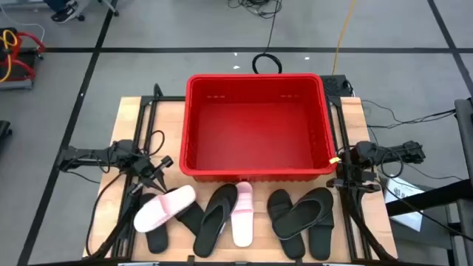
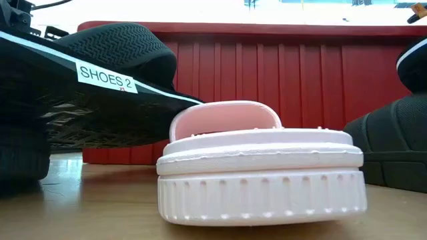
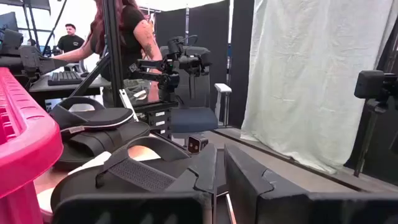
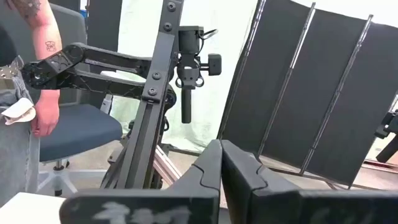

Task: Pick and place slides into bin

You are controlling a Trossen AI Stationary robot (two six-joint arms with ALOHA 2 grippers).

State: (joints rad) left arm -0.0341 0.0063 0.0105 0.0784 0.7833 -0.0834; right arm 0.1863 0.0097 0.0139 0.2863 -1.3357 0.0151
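Closest, a light pink foam slide (image 2: pixel 260 170) looks light and pliable; grasp its strap. Its twin (image 1: pixel 164 207) lies just beside the left gripper (image 1: pixel 157 177), nearly closed, empty; right gripper (image 1: pixel 341 182) shut.

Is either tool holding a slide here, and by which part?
Nothing is held. The left tool and right tool are both shut on nothing, apart from the slides.

Slides (image 1: pixel 236 214) lie before the bin (image 1: pixel 256 171) — outside it.
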